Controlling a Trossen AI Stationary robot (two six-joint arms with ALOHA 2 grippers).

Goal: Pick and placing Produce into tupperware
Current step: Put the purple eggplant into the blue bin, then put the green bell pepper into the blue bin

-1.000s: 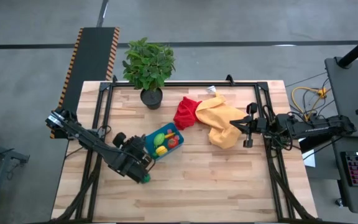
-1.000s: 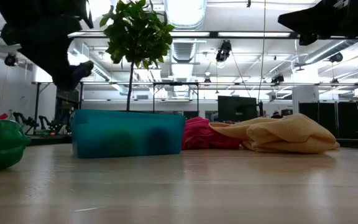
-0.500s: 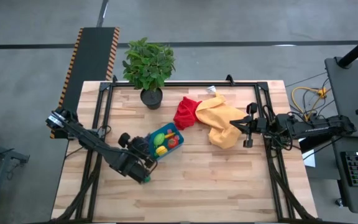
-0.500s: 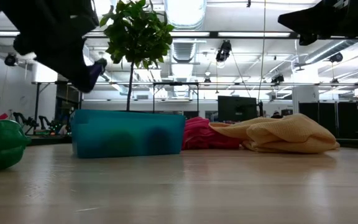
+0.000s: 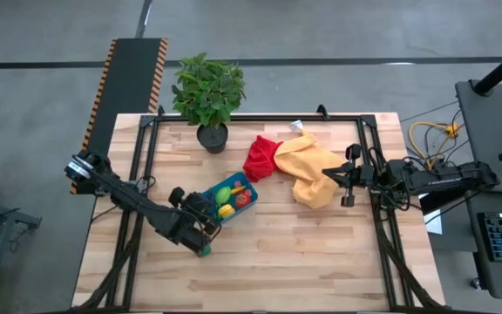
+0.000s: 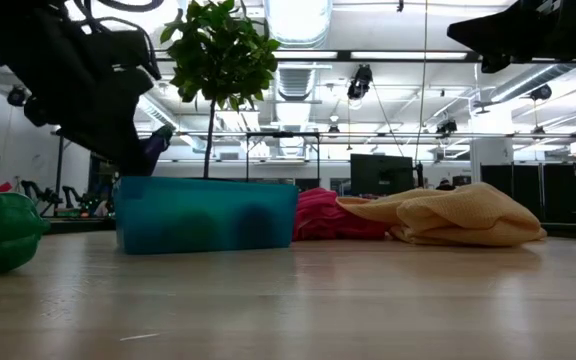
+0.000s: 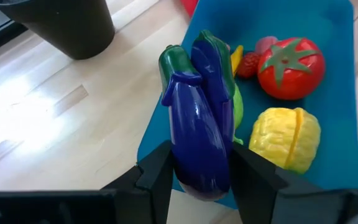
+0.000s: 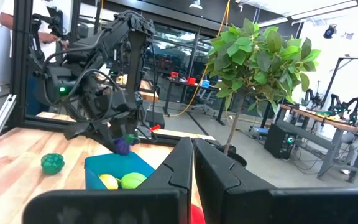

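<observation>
The wooden counter point(image 5: 321, 244) carries a potted plant point(image 5: 208, 92) at about 11 o'clock, and a red cloth point(image 5: 260, 159) and yellow cloth point(image 5: 312, 170) heaped together toward 1 o'clock. The teal tupperware point(image 5: 249, 186) sits left of centre, already holding a tomato point(image 7: 291, 59), a yellow piece point(image 7: 286, 138) and a green piece point(image 5: 223, 194).

The left pincer point(image 7: 197, 180) hangs over the tupperware's near corner at roughly 8 o'clock, its fingers clamped on a purple eggplant point(image 7: 197, 124) with a green cap. The right pincer point(image 8: 192, 163) waits at 3 o'clock beside the yellow cloth, fully closed and empty.

A green pepper point(image 6: 3, 232) lies on the counter just outside the tupperware, near the left arm.

This looks like the placing step: the eggplant needs carrying further over the tupperware's inside, lowering and letting go. The pepper would likely follow.
</observation>
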